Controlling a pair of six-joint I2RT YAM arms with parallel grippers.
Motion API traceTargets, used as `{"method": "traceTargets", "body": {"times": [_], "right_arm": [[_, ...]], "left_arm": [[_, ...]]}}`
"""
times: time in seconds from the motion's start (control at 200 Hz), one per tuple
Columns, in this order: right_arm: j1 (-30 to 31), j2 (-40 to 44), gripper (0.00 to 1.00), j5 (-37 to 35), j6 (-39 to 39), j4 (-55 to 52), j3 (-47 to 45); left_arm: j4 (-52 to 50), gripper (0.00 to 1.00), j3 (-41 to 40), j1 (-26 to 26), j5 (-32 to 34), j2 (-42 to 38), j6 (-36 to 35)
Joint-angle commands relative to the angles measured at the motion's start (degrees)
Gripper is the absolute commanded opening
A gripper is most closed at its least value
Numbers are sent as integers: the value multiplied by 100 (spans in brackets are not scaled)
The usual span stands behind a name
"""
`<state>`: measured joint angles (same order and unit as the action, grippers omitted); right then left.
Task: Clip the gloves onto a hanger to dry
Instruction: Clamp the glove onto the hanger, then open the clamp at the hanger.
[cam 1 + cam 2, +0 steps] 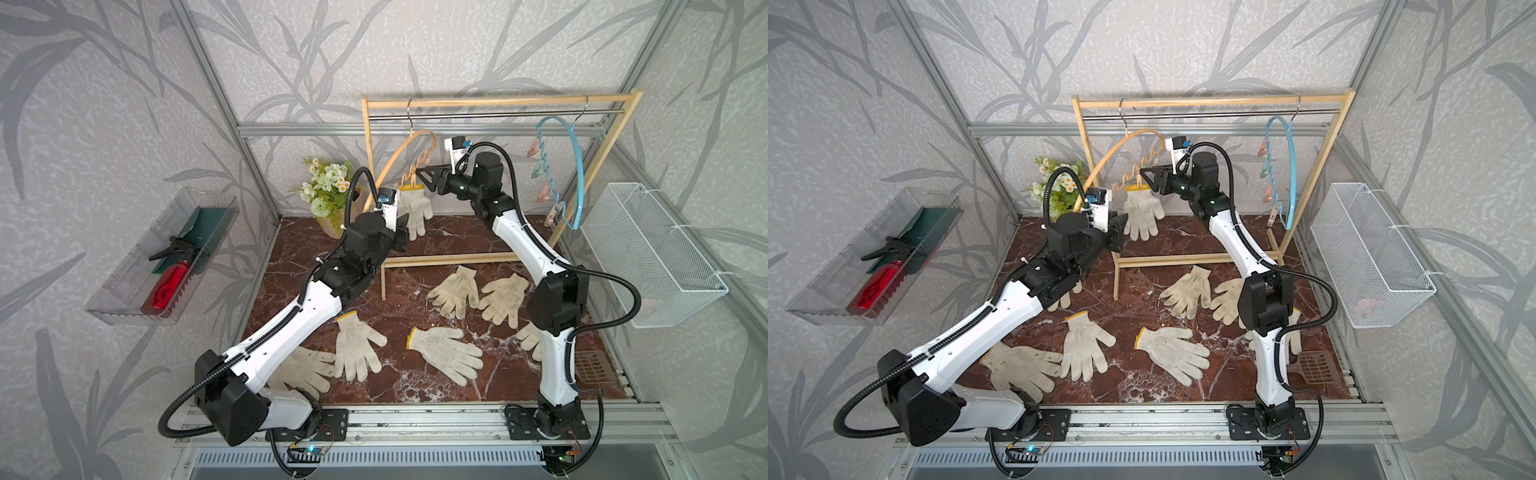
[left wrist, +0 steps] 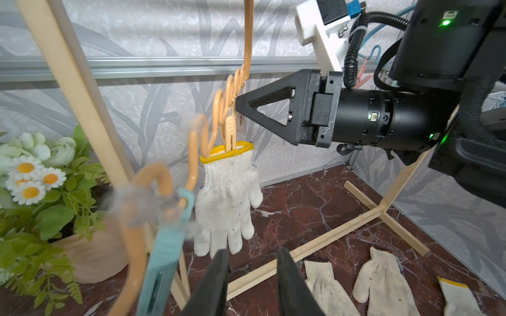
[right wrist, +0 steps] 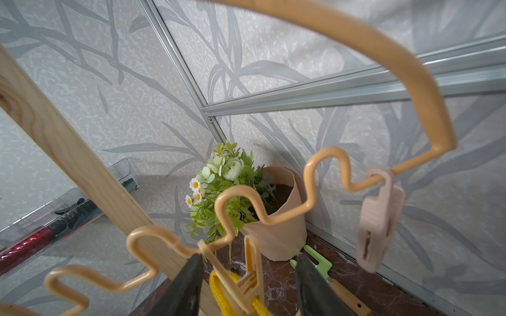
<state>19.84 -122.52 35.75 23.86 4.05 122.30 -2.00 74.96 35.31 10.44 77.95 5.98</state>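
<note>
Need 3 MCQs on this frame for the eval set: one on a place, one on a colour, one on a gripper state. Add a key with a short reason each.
1. Where does the hung glove hang?
A. orange hanger
B. blue hanger
C. wire basket

2. Its cuff edge is:
A. red
B. yellow
C. green

3. The left gripper is:
A. shut on a glove
B. open, empty
C. out of view

Key:
1 A: a clip pins the cuff to the orange hanger's wavy bar.
2 B: a yellow band rims the cuff.
3 B: the left wrist view shows its fingers apart with nothing between them.
</note>
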Motion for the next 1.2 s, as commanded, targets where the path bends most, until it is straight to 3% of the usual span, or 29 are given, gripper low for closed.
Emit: {"method": "traceTargets", "body": {"times": [0.0,0.425,0.83,1.195], "right_arm": [[-35,304,55,-94,-248,-178,24],[-322,-265,55,-187,-549,-494,798],[-410,-1469,55,-156,-519,-1002,2610],[-454,-1694,55,-115,-272,-740,2632]], "left_arm": [[-90,31,54,-153,201,-87,-79],[-29,30,184,-349,85,55,-97],[-29,30,242,-437,68,107,-141],[-46,30,300,-497,69,167,-165]]}}
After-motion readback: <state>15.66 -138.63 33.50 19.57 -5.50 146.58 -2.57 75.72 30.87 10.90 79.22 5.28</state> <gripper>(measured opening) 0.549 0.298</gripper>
